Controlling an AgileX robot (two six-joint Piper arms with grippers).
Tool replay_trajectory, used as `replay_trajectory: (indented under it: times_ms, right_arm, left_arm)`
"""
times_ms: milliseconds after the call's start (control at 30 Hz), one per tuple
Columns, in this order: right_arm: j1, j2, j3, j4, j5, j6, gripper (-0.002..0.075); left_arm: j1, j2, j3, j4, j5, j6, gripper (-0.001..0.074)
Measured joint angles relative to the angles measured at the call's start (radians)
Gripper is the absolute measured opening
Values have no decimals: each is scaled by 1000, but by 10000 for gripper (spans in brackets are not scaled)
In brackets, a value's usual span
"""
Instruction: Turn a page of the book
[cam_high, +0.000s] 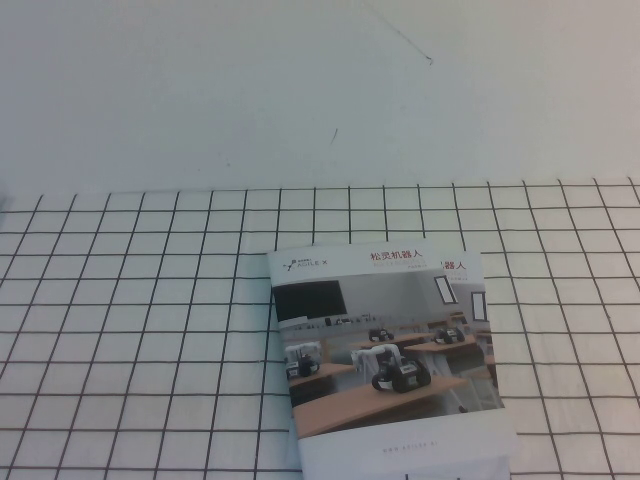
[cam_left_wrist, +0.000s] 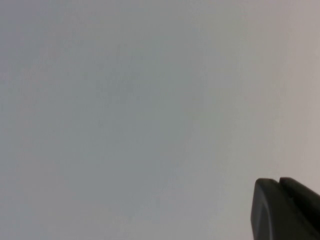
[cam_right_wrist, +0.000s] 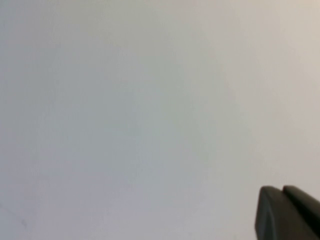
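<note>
The book (cam_high: 392, 440) lies closed on the checked cloth, right of the middle and near the front edge of the high view. Its top sheet, the page (cam_high: 375, 335), faces up with a classroom photo of small robots on wooden desks and a red title. Neither arm shows in the high view. My left gripper (cam_left_wrist: 278, 181) appears only in the left wrist view, dark fingertips pressed together, facing a plain pale surface. My right gripper (cam_right_wrist: 281, 189) looks the same in the right wrist view, shut with nothing between its fingers.
A white cloth with a black grid (cam_high: 130, 330) covers the table. Behind it rises a plain pale wall (cam_high: 300, 90) with a thin crack near the top. The book's lower edge runs off the bottom of the high view.
</note>
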Motion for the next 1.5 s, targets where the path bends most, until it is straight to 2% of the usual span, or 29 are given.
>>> replay_trajectory:
  times_ms: [167, 367, 833, 1033, 1267, 1367, 1500]
  right_arm:
    - [0, 0, 0, 2, -245, 0, 9]
    - [0, 0, 0, 3, -432, 0, 9]
    - [0, 0, 0, 3, -471, 0, 9]
    - [0, 0, 0, 7, -504, 0, 9]
    - [0, 0, -2, -96, -687, 169, 9]
    - [0, 0, -69, -195, -673, 269, 9]
    - [0, 0, -264, -324, -566, 389, 9]
  left_arm:
    - [0, 0, 0, 0, -219, -5, -4]
    - [0, -1, 0, 11, -407, -9, -4]
    - [0, -2, 0, 254, -438, -7, -3]
    - [0, -2, 0, 285, -471, 4, -3]
    - [0, -2, 0, 213, -588, 4, -4]
    - [0, -2, -14, 170, -603, -21, -3]
    - [0, -2, -146, 153, -523, -40, -4]
